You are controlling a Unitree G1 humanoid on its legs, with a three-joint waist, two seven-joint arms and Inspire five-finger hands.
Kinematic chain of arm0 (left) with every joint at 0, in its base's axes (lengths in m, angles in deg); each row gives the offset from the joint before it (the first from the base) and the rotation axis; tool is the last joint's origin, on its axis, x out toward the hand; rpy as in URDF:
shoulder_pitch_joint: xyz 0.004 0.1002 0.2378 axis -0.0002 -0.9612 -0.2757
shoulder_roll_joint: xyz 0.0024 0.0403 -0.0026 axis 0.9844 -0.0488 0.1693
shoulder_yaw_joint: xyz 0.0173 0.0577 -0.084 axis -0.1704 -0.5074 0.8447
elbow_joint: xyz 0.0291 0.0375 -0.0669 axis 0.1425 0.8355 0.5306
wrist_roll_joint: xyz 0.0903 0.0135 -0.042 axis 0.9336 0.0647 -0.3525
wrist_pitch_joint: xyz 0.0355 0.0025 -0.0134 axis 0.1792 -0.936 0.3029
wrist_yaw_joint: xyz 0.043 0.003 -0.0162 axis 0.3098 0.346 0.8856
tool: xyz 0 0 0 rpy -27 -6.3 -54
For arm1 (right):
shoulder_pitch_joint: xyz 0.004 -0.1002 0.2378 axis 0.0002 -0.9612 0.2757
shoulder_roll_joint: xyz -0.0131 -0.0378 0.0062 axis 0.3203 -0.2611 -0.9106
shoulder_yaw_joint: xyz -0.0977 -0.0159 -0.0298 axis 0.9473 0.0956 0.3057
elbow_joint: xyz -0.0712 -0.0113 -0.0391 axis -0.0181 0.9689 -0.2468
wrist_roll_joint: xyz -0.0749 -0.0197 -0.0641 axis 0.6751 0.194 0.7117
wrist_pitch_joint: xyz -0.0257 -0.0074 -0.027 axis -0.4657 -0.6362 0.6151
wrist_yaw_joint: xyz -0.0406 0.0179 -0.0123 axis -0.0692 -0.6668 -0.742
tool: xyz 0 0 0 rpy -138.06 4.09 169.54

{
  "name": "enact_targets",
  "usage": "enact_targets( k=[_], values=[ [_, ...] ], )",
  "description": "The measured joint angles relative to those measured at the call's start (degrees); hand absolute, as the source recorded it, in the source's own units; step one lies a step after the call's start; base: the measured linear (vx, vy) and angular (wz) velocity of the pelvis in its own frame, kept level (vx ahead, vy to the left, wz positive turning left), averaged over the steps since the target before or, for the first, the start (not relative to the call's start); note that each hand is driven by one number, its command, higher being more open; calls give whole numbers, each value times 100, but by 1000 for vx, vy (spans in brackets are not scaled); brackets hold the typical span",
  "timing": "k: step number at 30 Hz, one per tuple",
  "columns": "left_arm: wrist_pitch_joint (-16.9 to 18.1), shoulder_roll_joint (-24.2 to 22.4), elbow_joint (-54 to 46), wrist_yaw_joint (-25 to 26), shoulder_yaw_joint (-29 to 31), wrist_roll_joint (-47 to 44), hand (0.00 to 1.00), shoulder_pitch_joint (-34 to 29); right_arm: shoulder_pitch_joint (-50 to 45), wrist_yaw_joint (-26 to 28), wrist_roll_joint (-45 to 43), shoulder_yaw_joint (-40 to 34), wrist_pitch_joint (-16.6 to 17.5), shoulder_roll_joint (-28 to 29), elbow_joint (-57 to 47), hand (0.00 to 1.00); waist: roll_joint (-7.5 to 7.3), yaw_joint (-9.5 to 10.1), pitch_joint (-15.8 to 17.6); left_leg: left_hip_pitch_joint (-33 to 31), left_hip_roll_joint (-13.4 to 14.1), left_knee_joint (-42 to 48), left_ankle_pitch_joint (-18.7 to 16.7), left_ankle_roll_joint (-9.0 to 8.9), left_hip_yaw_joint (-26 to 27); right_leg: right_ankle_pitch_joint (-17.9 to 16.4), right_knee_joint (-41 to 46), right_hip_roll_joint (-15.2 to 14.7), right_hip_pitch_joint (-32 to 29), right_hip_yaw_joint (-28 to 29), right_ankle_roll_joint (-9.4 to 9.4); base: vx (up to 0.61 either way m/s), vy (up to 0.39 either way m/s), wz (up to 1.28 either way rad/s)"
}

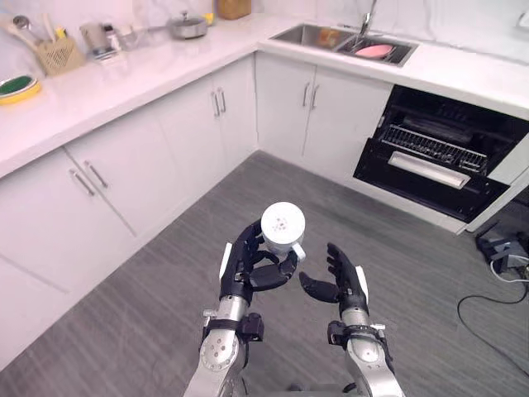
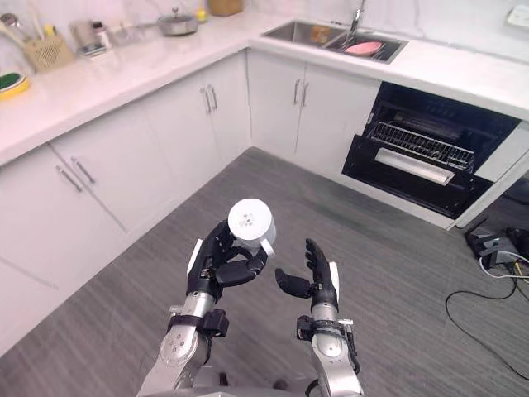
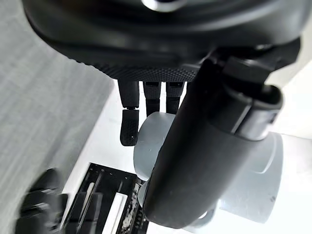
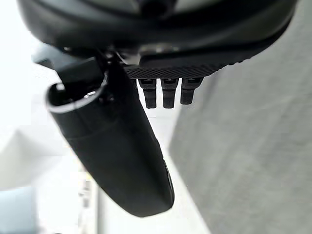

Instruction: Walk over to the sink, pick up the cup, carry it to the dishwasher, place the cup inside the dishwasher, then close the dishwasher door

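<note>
Cup (image 1: 283, 228): over the floor, well apart from sink (image 1: 291, 36) and dishwasher (image 1: 438, 157); we judge it is held high so that it is in plain sight while walking
Left hand (image 1: 248, 269): fingers and thumb clamped round the cup's side; a carrying grip
Right hand (image 1: 343, 281): just beside; fingers relaxed, apart, holding nothing; free for the door, we reckon
Dishwasher: open, rack showing; ready to receive the cup

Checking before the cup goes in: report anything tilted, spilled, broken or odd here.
Nothing spilled or broken. The cup, gripped by the left hand, shows a flat closed face upward, so it seems upside down. The dishwasher door hangs open, as loading needs.
</note>
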Motion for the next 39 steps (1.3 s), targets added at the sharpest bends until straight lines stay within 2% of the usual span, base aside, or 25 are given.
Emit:
enact_targets(
  k=[2, 4, 5, 6, 9, 10, 12, 13, 16, 18, 20, 21, 22, 23, 24, 25, 27, 28, 29, 30, 33, 36, 37, 38, 39],
  values=[
    [-1, -32, 13, -15, 8, 0, 30, -47, 0, -2, -1, -12, 1, -11, 68, 90, -19, 37, 7, -190, -231, -911, 15, -61, -168, -136, 4, -134, 132, 150, 90, 309, 181, -47],
    [1, -66, 19, -27, 24, 1, 30, -44, 114, -9, 0, -40, -3, -57, 418, 90, -34, 43, 12, -304, -638, -2458, 362, -194, -586, -385, 13, -347, 304, 361, 303, 406, 288, -46],
    [1, -59, 28, -26, 18, 1, 30, -48, 209, -11, -2, -56, -13, -73, 694, 90, -7, 56, -17, -204, -723, -3200, 1094, -231, -696, -563, 74, -413, 368, 530, 483, 426, 325, -68],
    [1, -9, 41, -23, 9, 0, 30, -57, 239, -7, 1, -59, -39, -72, 938, 90, -33, 85, -80, -97, -803, -3154, 1505, -65, -586, -755, 133, -513, 447, 721, 583, 437, 333, -63],
    [-7, 102, 44, 19, 74, -1, 30, 57, 213, 9, 0, -37, -94, 27, 1127, 90, -327, 43, -130, -232, -990, -2649, 897, 167, -250, -826, 519, -876, 265, 828, 673, 522, 331, -37],
    [-13, 140, 43, 34, 77, -1, 30, 64, 225, 13, -1, -42, -95, 53, 1153, 90, -355, 61, -123, -133, -1010, -2655, 753, 210, -133, -810, 1092, -896, 23, 845, 830, 436, 276, -53],
    [-40, 270, 44, 71, 68, -1, 30, 62, 247, 37, 1, -51, -102, 116, 1203, 90, -434, 16, -60, 324, -1140, -2865, 605, 305, 6, -558, 2650, -1032, -549, 813, 1551, 385, 233, -27],
    [-69, 352, 53, 98, 66, -1, 30, 53, 249, 62, 3, -44, -103, 146, 1259, 90, -441, -114, -43, 740, -1204, -3057, 510, 367, 18, -473, 3753, -1117, -904, 727, 1671, 367, 186, -3],
    [-61, 337, -73, 152, 68, -1, 30, 59, 259, 72, 11, 4, -103, 228, 1184, 90, -403, -142, -34, 1621, -1102, -3540, 285, 326, 104, -764, 4541, -1165, -1717, 51, 1075, 358, 89, -22],
    [-23, 336, -186, 156, 41, 0, 30, 73, 293, 90, 49, 11, -97, 294, 1093, 90, -397, -168, -34, 1922, -1010, -3696, 110, 277, 149, -894, 4046, -1136, -2194, -320, 848, 335, -19, -16],
    [-10, 335, -175, 149, -39, 0, 30, 123, 341, 113, 49, 5, -99, 257, 1096, 90, -405, -270, -52, 2249, -933, -3899, -28, 58, 141, -746, 2564, -983, -2497, -460, 728, 380, -68, 4],
    [-8, 332, -160, 141, -55, 1, 30, 140, 357, 110, 49, 5, -99, 229, 1100, 90, -420, -293, -66, 2296, -931, -3925, -83, -3, 130, -554, 2073, -952, -2513, -454, 671, 426, -86, 15],
    [5, 326, -110, 132, -72, 0, 30, 173, 385, 108, 51, 8, -98, 178, 1122, 90, -489, -333, -100, 2383, -961, -3929, -181, -121, 66, 217, 1531, -917, -2476, -437, 565, 501, -78, 22],
    [-4, 228, 146, 132, -115, 1, 30, 266, 421, 100, 49, -6, -117, 40, 1239, 90, -231, -374, -126, 2502, -783, -3938, -257, -205, -33, 500, 1460, -766, -2326, -573, 394, 625, -89, 12],
    [-31, 185, 203, 126, -156, 3, 30, 268, 465, 95, 49, -9, -167, -64, 1293, 90, -68, -357, -149, 2483, -618, -3886, -179, -287, -47, 413, 1436, -629, -2287, -622, 288, 538, -71, 5],
    [-31, 165, 239, 128, -146, 4, 30, 288, 465, 93, 47, -19, -177, -79, 1294, 90, -40, -366, -130, 2455, -589, -3753, -116, -324, -104, 357, 1406, -609, -2223, -657, 268, 510, -107, 14],
    [-113, -3, 380, 114, -104, 11, 30, 311, 251, 85, 43, -11, -205, -98, 1238, 90, -10, -356, -73, 1813, -315, -1734, 442, -507, -328, 269, 919, -514, -1415, -841, 182, 500, -128, 30],
    [-110, -29, 358, 108, -101, 12, 30, 288, 142, 76, 40, 2, -206, -100, 1117, 90, -19, -317, -57, 1606, -217, -1073, 751, -533, -333, 241, 780, -506, -1159, -845, 155, 446, -75, 9],
    [-94, -83, 268, 85, -101, 16, 30, 241, -32, 64, 36, 5, -205, -93, 845, 90, -33, -206, -43, 1219, -22, -111, 721, -574, -245, 164, 552, -490, -730, -843, 148, 394, -26, 3],
    [-62, -131, 123, 71, -95, 13, 30, 206, -106, 57, 31, 10, -193, -81, 553, 90, -49, -139, -29, 789, 156, 392, 588, -471, -117, 19, 338, -491, -419, -845, 178, 360, -13, 0],
    [-9, -185, -17, -11, -95, 14, 30, 197, -43, 44, -6, -29, -135, -81, 307, 90, -30, -3, -41, 173, 331, 31, 245, -257, 86, -169, 236, -531, -145, -848, 238, 270, 91, 3],
    [-1, -181, 46, -41, -75, 12, 30, 190, 55, 29, -8, -191, -83, -85, 399, 90, -53, 80, -38, -54, -95, -1786, 158, -145, 54, -397, 204, -806, 123, -841, 481, 263, 214, 9],
    [-2, -172, 79, -39, -35, 12, 30, 187, 151, 2, -11, -257, -80, -99, 598, 90, -51, 78, -39, -64, -337, -2644, 454, -170, -104, -484, 221, -938, 171, -787, 681, 375, 360, -18],
    [1, -154, 109, -23, 3, 12, 30, 163, 262, -24, -12, -280, -83, -153, 864, 90, -3, 126, -66, 137, -522, -3163, 1396, 73, -142, -587, 270, -998, 201, -586, 848, 379, 356, -23],
    [-12, -97, 156, 0, 115, 13, 30, 161, 353, -36, -21, -277, -137, -74, 1085, 90, -178, 103, -45, 226, -690, -3193, 1388, 123, -77, -596, 142, -1123, 289, -309, 860, 260, 238, -18]
  ],
)
